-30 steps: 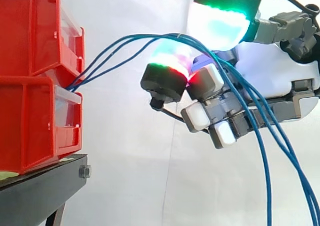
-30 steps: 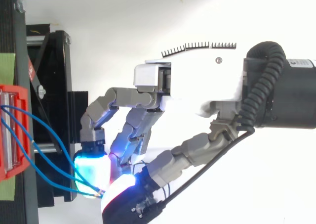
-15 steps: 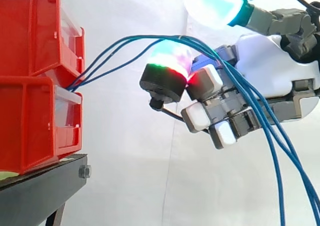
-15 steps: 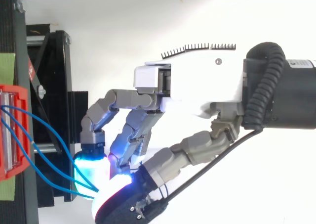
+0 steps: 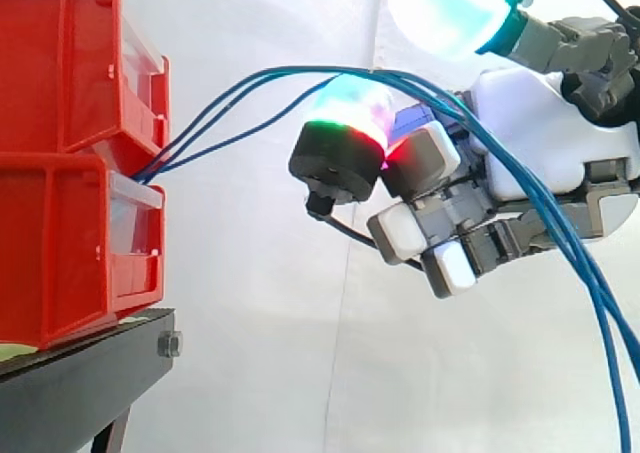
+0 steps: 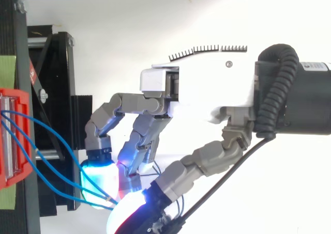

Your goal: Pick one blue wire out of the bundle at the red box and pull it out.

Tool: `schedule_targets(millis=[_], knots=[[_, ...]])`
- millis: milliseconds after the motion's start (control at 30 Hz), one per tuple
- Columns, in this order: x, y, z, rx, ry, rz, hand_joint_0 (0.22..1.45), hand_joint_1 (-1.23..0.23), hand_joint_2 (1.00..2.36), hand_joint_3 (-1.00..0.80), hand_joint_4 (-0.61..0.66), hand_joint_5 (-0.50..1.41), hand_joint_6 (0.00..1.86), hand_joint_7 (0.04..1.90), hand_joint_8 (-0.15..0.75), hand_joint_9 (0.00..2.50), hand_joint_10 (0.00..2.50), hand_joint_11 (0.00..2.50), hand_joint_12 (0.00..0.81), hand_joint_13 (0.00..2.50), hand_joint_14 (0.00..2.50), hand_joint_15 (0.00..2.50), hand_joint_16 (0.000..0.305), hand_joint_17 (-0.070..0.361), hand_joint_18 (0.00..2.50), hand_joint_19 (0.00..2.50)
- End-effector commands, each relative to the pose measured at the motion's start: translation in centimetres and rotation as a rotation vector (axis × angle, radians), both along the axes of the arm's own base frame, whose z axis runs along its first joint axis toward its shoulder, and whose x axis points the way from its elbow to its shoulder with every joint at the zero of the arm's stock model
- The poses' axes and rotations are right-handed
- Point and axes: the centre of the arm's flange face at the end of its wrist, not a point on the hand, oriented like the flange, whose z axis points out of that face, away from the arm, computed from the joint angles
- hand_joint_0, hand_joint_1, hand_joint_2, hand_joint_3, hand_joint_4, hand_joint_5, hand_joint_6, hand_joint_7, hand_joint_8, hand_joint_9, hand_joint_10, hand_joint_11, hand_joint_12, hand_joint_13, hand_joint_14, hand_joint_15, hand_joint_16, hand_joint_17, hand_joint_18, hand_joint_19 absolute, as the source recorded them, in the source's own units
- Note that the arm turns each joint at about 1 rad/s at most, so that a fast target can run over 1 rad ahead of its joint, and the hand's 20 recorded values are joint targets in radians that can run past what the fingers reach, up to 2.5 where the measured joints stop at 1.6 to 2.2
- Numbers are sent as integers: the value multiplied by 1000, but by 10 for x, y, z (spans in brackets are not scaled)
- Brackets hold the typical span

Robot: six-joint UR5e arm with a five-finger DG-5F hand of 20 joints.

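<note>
Wires [image 5: 300,71], thin and blue, leave the gap between the stacked red bins [image 5: 60,223] out beyond the fingertips and rise in a slack arch. They pass over the glowing finger pad [image 5: 345,113] and under the thumb pad [image 5: 450,13], cross the palm and hang down on the wrist side. The hand [image 5: 540,143] is curled round them, its fingers bent in. In the side view the thumb pad stands a little above the strands, so I judge the hold loose, more a hook than a squeeze.

The step in hand looks like the singling-out: several strands lie in the hand together, not one. The next move calls for letting the others slip free, closing thumb and finger on one strand, then drawing back from the bins.

The strands fan apart near the bins and bunch at the hand; none looks taut.
</note>
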Motion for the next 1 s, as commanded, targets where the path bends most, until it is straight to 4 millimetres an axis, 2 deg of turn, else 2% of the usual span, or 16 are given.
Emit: schedule_targets(millis=[0,167,467,967], knots=[[0,0,0,0,1,2,520,-860,1000,-500,256,-127,895,995,413,1066,10,842,434,954,12,450,50,113,965,500],[0,0,0,0,1,0,524,-861,1000,-500,267,-151,878,941,414,1108,8,1023,437,959,12,451,51,114,969,501],[-1,-3,-1,-1,9,-4,541,-887,1000,-500,251,-159,886,966,410,1126,3,1168,438,962,12,465,50,113,965,514],[-8,-8,-9,48,64,-25,553,-896,1000,-500,258,-171,886,913,407,1089,2,1187,437,954,12,459,50,113,959,507]])
